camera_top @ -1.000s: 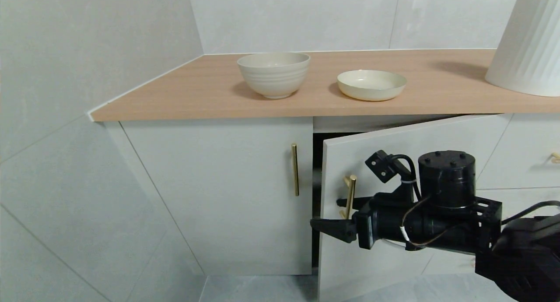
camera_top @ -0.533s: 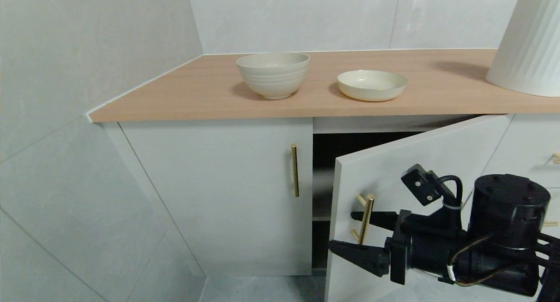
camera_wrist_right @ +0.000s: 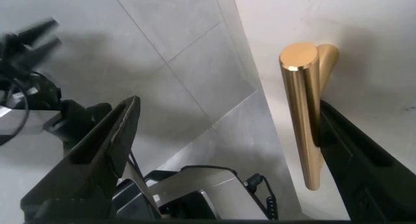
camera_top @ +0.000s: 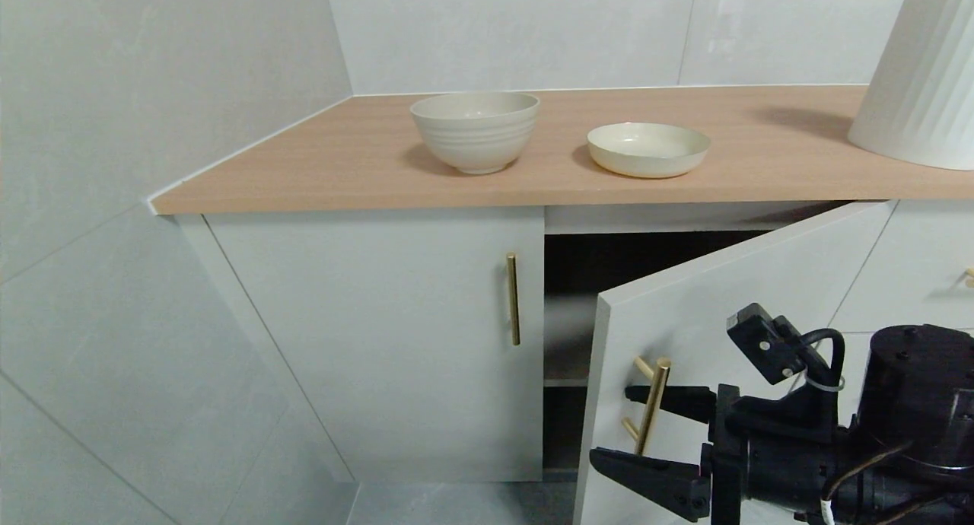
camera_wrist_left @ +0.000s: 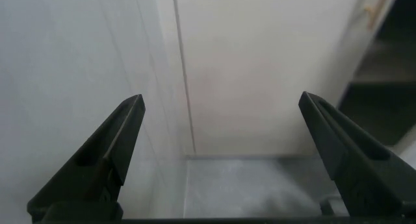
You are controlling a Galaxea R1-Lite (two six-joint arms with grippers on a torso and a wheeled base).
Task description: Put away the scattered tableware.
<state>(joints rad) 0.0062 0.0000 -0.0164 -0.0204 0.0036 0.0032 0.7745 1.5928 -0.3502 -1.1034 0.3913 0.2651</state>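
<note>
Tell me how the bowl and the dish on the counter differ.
The bowl is deep and tall; the dish is shallow and low. The bowl has ribbed bands around its side; the dish's side is plain. Both are cream, upright and apart on the counter.

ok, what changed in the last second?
The right gripper, open and straddling the gold handle, drew back toward the robot and swung the right cabinet door further open. The bowl and shallow dish stayed on the counter; the left door stayed shut.
</note>
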